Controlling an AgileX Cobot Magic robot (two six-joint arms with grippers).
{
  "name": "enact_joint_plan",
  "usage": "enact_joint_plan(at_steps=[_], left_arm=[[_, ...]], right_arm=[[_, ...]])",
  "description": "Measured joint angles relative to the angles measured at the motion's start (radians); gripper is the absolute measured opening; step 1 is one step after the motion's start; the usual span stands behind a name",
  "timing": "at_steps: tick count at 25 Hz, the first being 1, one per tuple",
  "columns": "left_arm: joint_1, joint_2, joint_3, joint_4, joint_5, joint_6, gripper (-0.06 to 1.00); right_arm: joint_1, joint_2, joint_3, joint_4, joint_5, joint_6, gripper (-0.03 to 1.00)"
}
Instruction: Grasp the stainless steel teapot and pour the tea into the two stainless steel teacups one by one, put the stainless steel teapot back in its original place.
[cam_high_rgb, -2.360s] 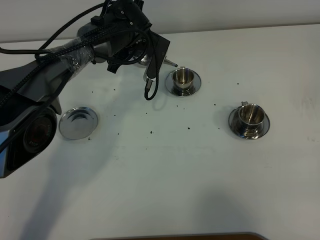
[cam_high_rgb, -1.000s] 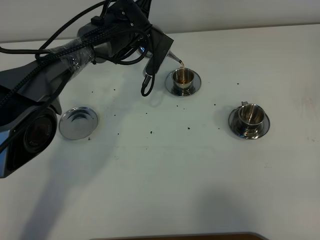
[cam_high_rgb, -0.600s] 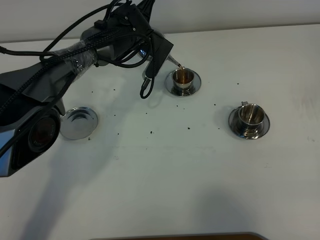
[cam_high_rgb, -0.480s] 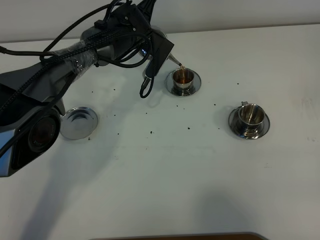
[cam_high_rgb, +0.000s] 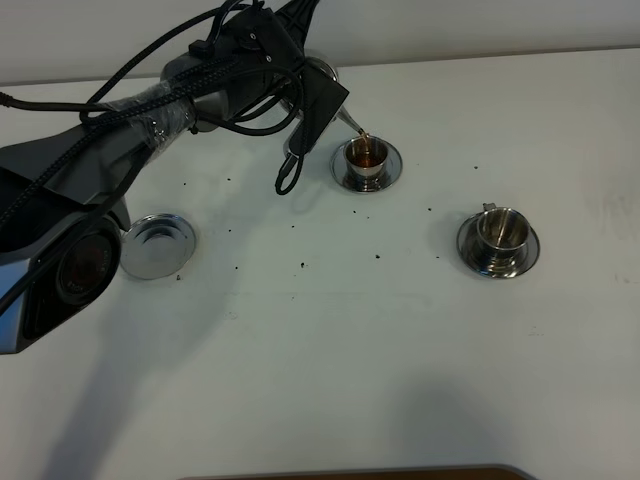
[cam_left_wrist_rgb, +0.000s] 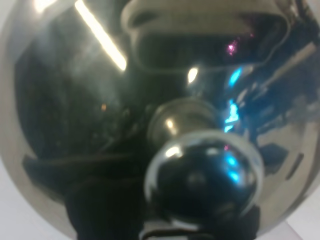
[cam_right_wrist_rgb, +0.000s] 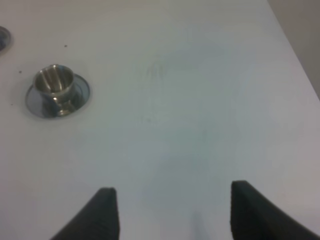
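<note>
My left gripper (cam_high_rgb: 312, 98) is shut on the stainless steel teapot (cam_left_wrist_rgb: 150, 115) and holds it tilted at the back of the table. The arm hides most of the pot in the high view; only its thin spout (cam_high_rgb: 350, 122) shows, just above the far teacup (cam_high_rgb: 366, 157), which holds brown tea and stands on its saucer (cam_high_rgb: 390, 172). The lid and knob fill the left wrist view. The second teacup (cam_high_rgb: 498, 232) stands empty on its saucer at the right and also shows in the right wrist view (cam_right_wrist_rgb: 54, 82). The round steel coaster (cam_high_rgb: 156, 245) lies bare at the left. My right gripper (cam_right_wrist_rgb: 175, 215) is open and empty.
Small dark specks (cam_high_rgb: 303, 264) are scattered on the white table (cam_high_rgb: 350, 350) between the coaster and the cups. A loose cable loop (cam_high_rgb: 290, 170) hangs from the left arm beside the far cup. The table's right edge (cam_right_wrist_rgb: 295, 55) shows in the right wrist view.
The left arm tipped the teapot further toward the far cup, and the spout came over its rim. Tea has run into that cup, which now looks brown inside. The right arm has not moved.
</note>
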Motion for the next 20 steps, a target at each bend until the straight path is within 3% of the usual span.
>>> enact_joint_plan(at_steps=[20], left_arm=[[0.0, 0.0, 0.0, 0.0, -0.032, 0.08, 0.25]], right_arm=[[0.0, 0.0, 0.0, 0.0, 0.0, 0.0, 0.49]])
